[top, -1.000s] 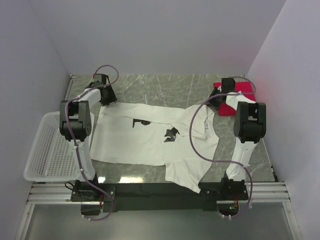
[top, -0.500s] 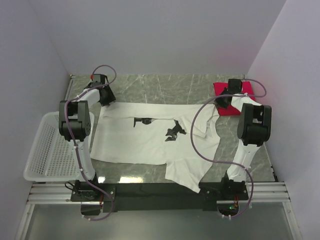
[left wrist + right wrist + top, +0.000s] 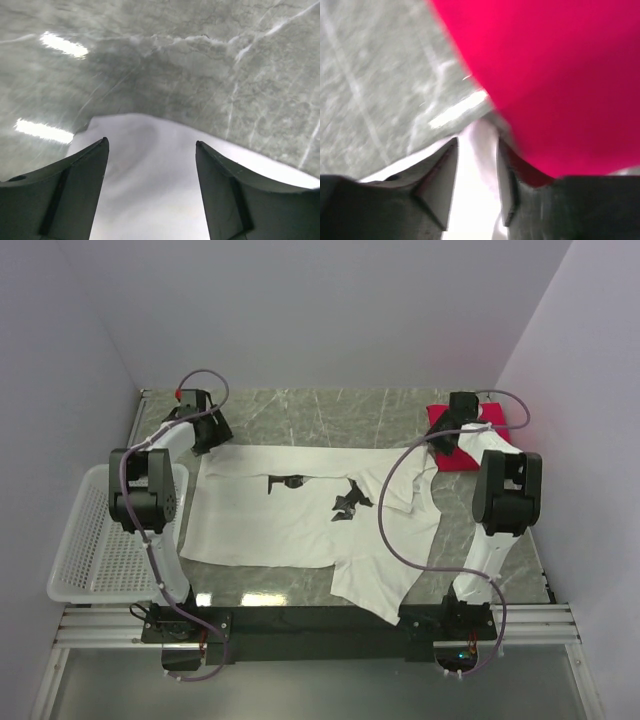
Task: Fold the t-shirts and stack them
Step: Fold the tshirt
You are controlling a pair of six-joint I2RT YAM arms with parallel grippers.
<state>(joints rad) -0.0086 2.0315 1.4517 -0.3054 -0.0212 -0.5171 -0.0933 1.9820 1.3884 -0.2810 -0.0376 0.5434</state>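
Observation:
The white t-shirt (image 3: 290,510) lies spread flat across the table, print up, with a sleeve hanging toward the near edge. Its far left corner (image 3: 150,195) lies under my left gripper (image 3: 210,435), whose fingers stand wide apart over the cloth (image 3: 152,142) without pinching it. The red t-shirt (image 3: 470,440) sits folded at the far right. Right beside it my right gripper (image 3: 445,440) is over the white shirt's far right corner. In the right wrist view its fingers (image 3: 477,145) stand apart with white cloth (image 3: 477,190) lying between them, and the red shirt (image 3: 560,75) is just beyond.
A white mesh basket (image 3: 95,540) sits on the table at its left edge beside the left arm. Purple walls close in the back and both sides. Grey marble table (image 3: 330,415) shows behind the shirt.
Both grippers have opened. The right one had been shut on the white shirt's corner and drew it back toward the red shirt; the far hem now lies straighter.

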